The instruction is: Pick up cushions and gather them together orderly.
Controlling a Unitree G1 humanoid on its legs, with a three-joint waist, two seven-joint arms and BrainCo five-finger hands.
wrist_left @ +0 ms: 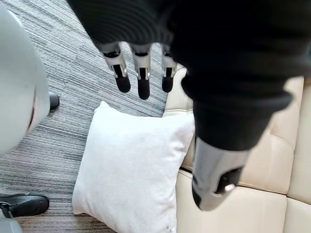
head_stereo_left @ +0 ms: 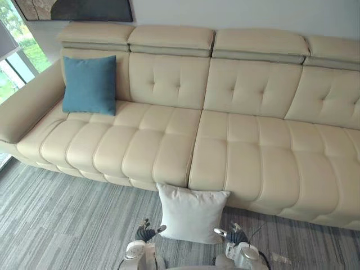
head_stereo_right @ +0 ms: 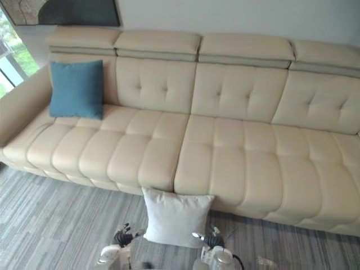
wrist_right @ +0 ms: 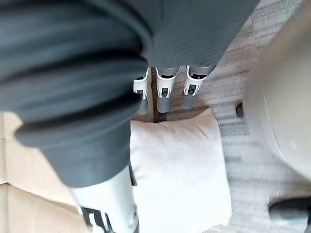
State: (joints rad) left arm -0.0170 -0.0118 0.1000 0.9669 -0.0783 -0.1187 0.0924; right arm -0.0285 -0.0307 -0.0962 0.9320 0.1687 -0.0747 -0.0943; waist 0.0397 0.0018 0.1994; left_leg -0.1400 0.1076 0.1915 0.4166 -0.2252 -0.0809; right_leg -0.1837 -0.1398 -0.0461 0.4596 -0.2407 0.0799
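Looking along the left hand (head_stereo_left: 146,232), I see its fingers (wrist_left: 142,80) straight and slightly apart, the thumb (wrist_left: 212,182) held off to the side, and nothing in the grasp. The right hand (head_stereo_left: 232,233) is the same: fingers (wrist_right: 164,92) straight, side by side with small gaps, holding nothing. Both sets of fingertips hang beside the white cushion (head_stereo_left: 191,214); none of them touch it.

In the head views the 2 hands sit at the bottom middle of the frame, the left just beside the white cushion's lower left corner and the right just beside its lower right corner. That cushion stands on the grey carpet (head_stereo_left: 56,214), its top edge leaning against the front of the sofa (head_stereo_left: 253,152), at the lower middle of the frame.

The blue cushion (head_stereo_left: 90,84) stands upright on the seat in the upper left of the frame, against the backrest next to the sofa's arm, well apart from the white cushion.
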